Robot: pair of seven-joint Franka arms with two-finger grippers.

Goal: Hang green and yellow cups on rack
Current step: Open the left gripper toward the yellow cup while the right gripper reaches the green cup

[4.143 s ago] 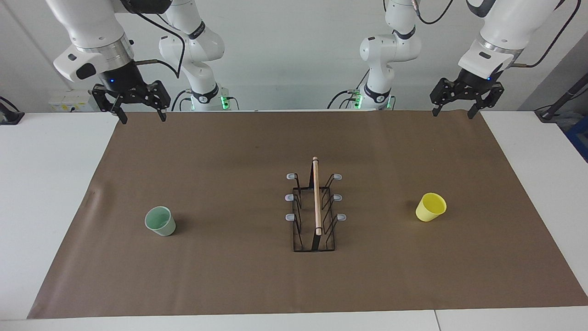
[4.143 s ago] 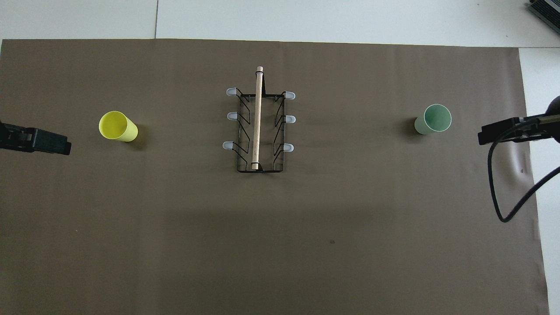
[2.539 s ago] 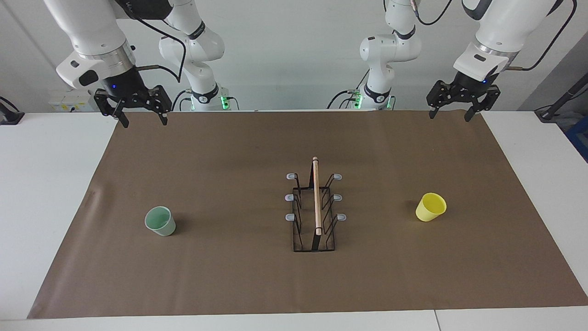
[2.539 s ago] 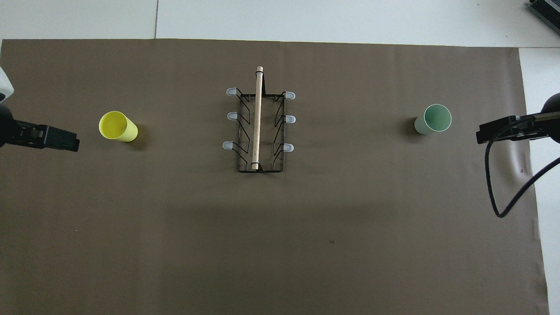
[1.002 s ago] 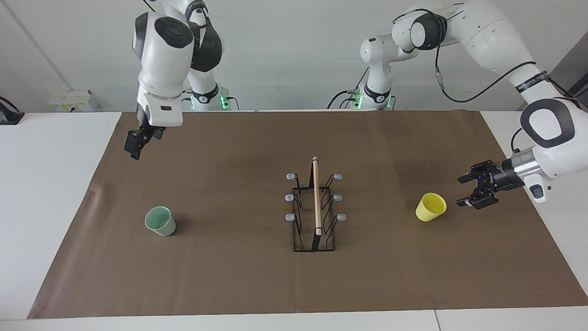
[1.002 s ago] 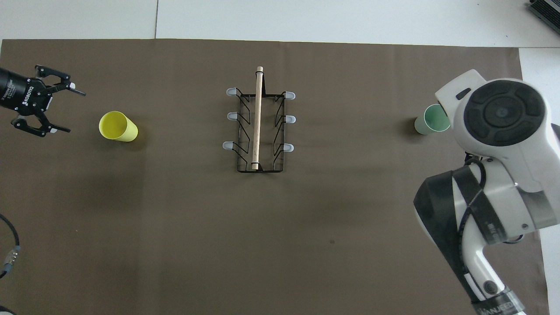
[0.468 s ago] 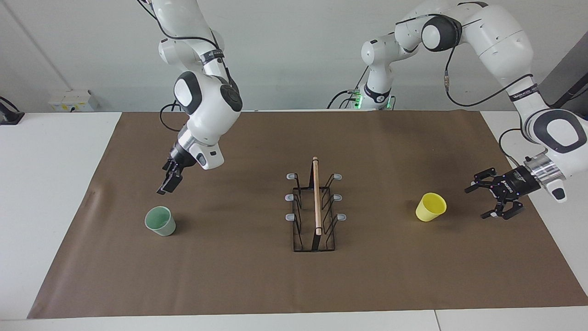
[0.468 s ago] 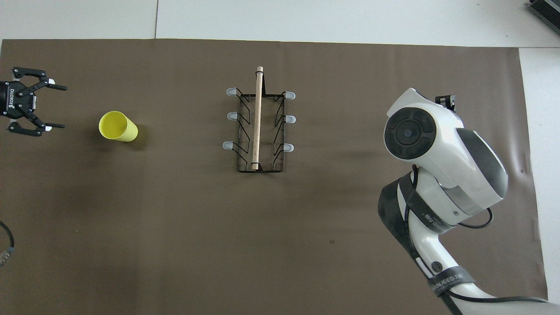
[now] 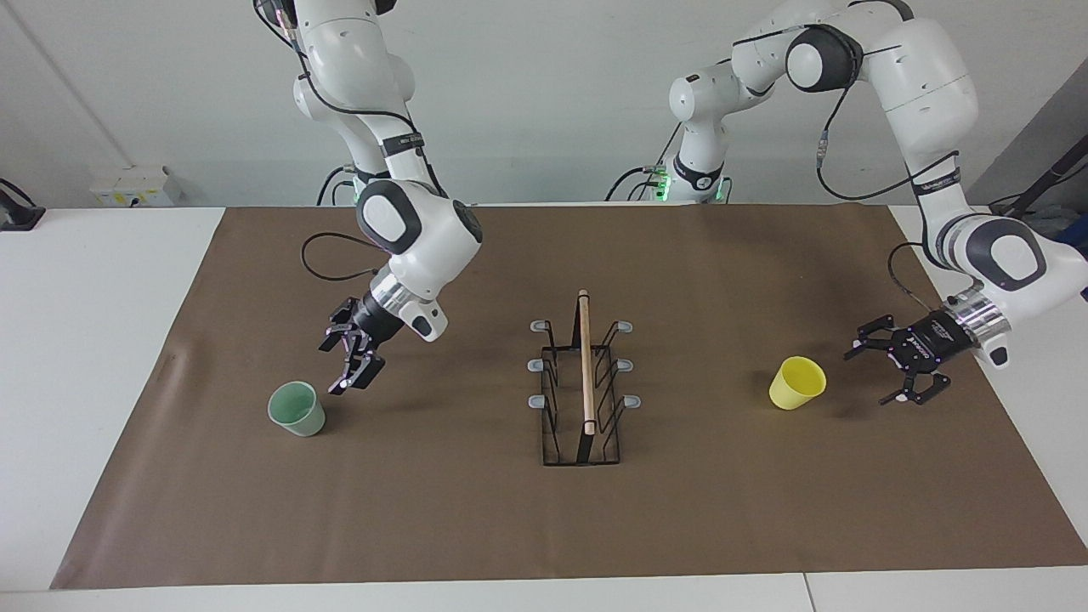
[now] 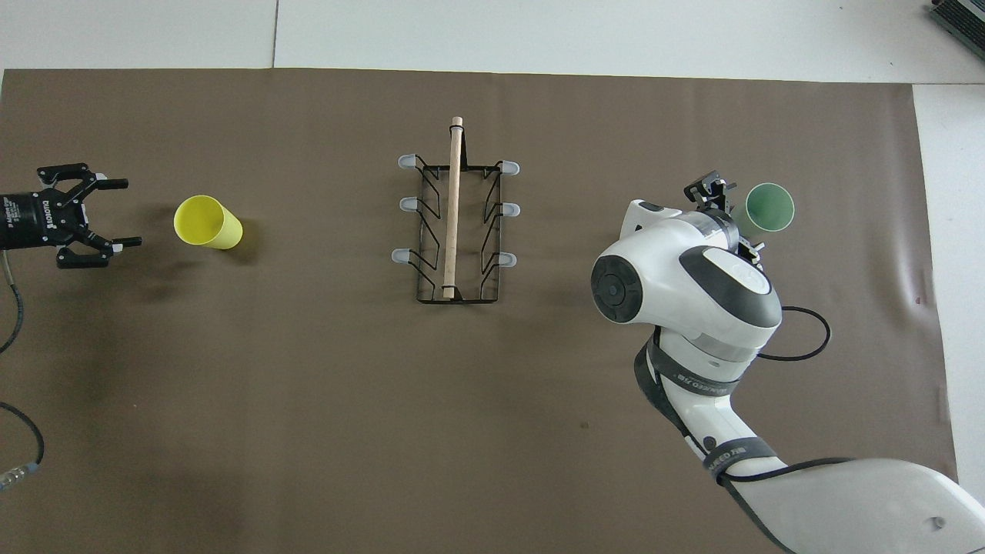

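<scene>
The pale green cup (image 9: 297, 410) stands mouth up on the mat toward the right arm's end; it also shows in the overhead view (image 10: 769, 208). My right gripper (image 9: 337, 368) (image 10: 727, 209) is open and empty, low over the mat beside that cup on the rack's side, not touching it. The yellow cup (image 9: 797, 382) (image 10: 206, 221) stands mouth up toward the left arm's end. My left gripper (image 9: 867, 378) (image 10: 131, 213) is open and empty, low over the mat beside it on the table-end side, fingers pointing at it with a gap. The black wire rack (image 9: 585, 365) (image 10: 454, 208) stands mid-mat with bare prongs.
A brown paper mat (image 9: 476, 527) covers most of the white table (image 9: 85, 340). The right arm's wrist hangs over the mat between the rack and the green cup.
Both arms have swung down from over the two ends of the mat. The right gripper now hangs beside the green cup, the left beside the yellow cup. Cups and rack have not moved.
</scene>
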